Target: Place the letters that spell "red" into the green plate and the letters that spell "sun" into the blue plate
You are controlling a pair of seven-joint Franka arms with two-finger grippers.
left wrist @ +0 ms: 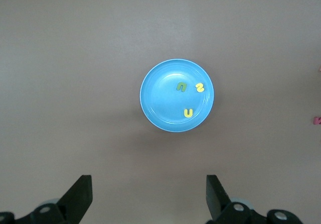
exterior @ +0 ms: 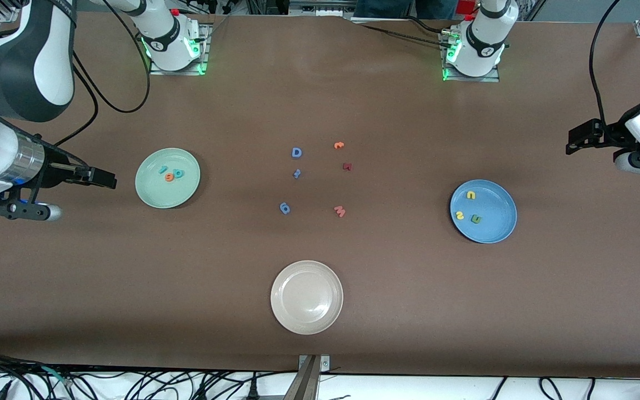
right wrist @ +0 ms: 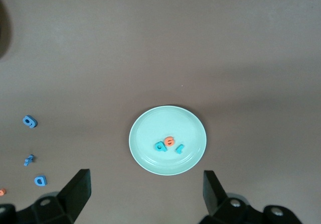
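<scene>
Both words look sorted, so the step in hand is, by my reading, a check and a clean retreat rather than another pick. Your right gripper (exterior: 98, 178) hangs spread and empty just beside the green plate (exterior: 153, 194), toward the right arm's end of the worktop (exterior: 320, 333). In that plate, ahead of the gripper, lie the teal "r" (right wrist: 179, 148), the orange "e" (right wrist: 169, 141) and the teal "d" (right wrist: 161, 146), huddled close together. Your left gripper (exterior: 575, 141) is likewise released and holds nothing, up near the left arm's end, with the blue plate (exterior: 498, 233) below and ahead of it. That plate carries the yellow "s" (left wrist: 199, 88), the yellow "u" (left wrist: 188, 113) and the green "n" (left wrist: 180, 86), each apart from the others.

Keep both grippers high and clear of the plate rims.

Readable writing is only the foam shapes themselves: among the loose ones between the plates, the blue capital "D" (exterior: 296, 153) reads plainly. No brand or label shows.
</scene>
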